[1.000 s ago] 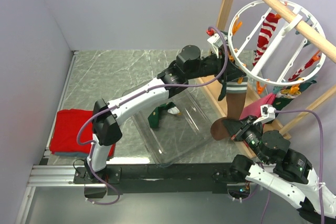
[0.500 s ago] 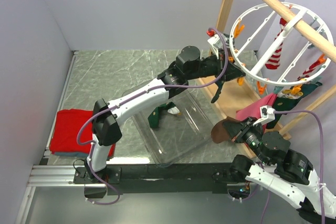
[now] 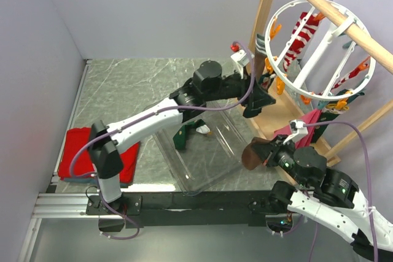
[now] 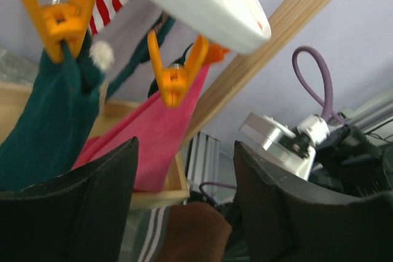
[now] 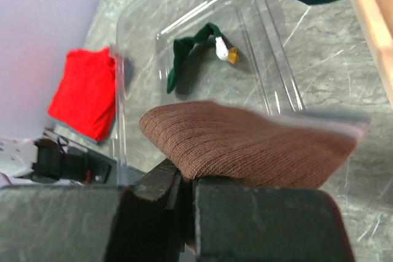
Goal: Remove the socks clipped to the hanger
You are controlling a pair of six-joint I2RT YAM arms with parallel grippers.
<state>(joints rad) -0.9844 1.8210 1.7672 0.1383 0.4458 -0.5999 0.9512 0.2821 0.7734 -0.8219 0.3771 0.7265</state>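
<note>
The white ring hanger [image 3: 314,53] hangs from the wooden rail with orange pegs on its rim. Red-and-white striped socks [image 3: 299,36], a pink sock [image 3: 305,124] and a dark green sock [image 3: 334,107] stay clipped. My left gripper [image 3: 255,100] is open and empty just below the ring's left rim. In the left wrist view an orange peg [image 4: 175,75] holds the pink sock [image 4: 153,133], beside a green sock [image 4: 49,121]. My right gripper [image 3: 270,154] is shut on a brown-toed sock [image 3: 252,155], free of the hanger. The right wrist view shows that brown toe [image 5: 245,142] in my jaws.
A clear plastic bin [image 3: 228,128] lies on the grey table with one dark green sock [image 3: 184,137] in it; it also shows in the right wrist view [image 5: 184,53]. A folded red cloth [image 3: 80,151] lies at the left. The wooden frame base [image 3: 270,128] stands under the hanger.
The brown-toed sock has come off its peg, and my right gripper has pulled it down and to the left. The hanger has swung. My left gripper has backed off to the left.
</note>
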